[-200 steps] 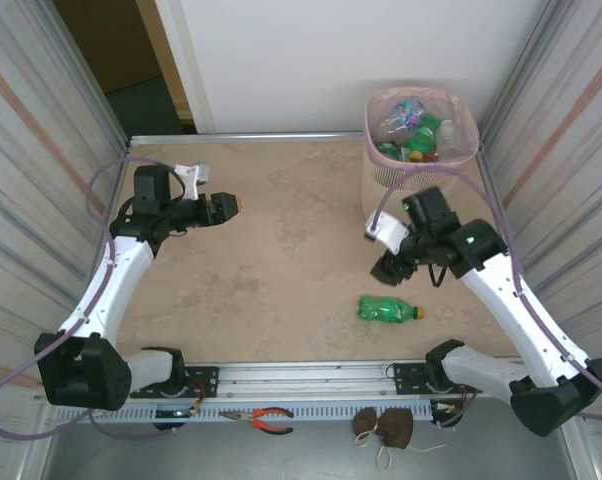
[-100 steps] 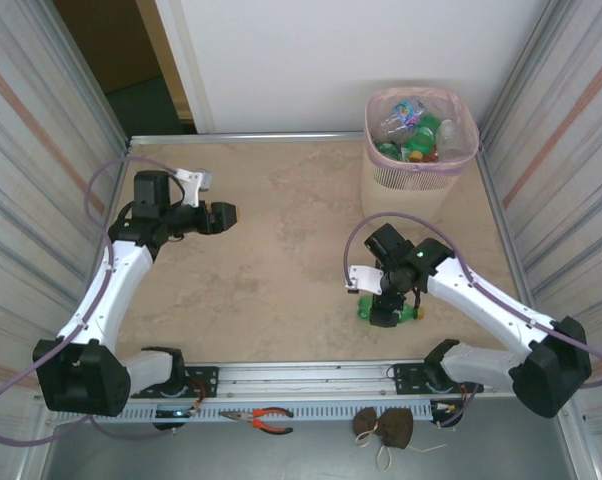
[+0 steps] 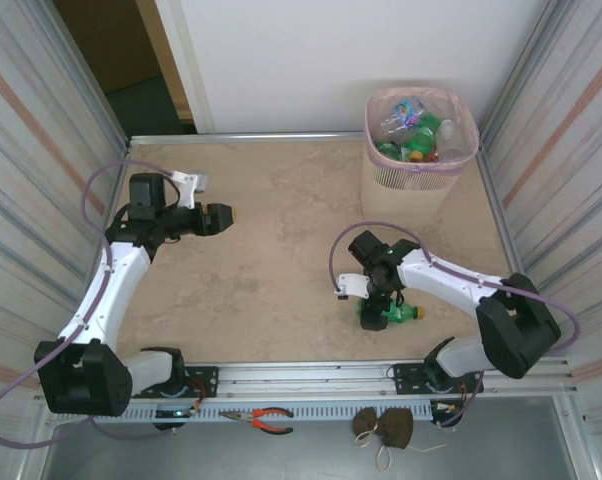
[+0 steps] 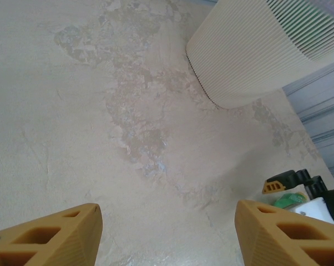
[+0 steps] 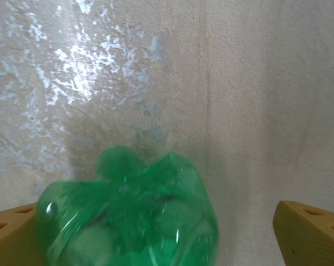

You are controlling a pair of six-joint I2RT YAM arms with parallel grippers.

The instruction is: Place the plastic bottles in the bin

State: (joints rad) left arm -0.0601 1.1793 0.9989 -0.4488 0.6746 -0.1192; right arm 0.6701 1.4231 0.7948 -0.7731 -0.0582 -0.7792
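The green plastic bottle (image 3: 399,312) with an orange cap lies on its side on the beige marbled counter (image 3: 271,270), near the front edge and well apart from the tall beige bin (image 3: 413,178), whose pink liner already holds other bottles (image 3: 416,130). My right pincer (image 3: 374,312) is down at its base end, jaws spread wide, gripping nothing yet. In my wrist view the lobed base sits between my fingers, nearer the left one. I judge I should centre first, reach further along the body, then close gently, since thin round plastic may roll or crush. My left pincer (image 3: 221,214) hangs open and empty, far off.
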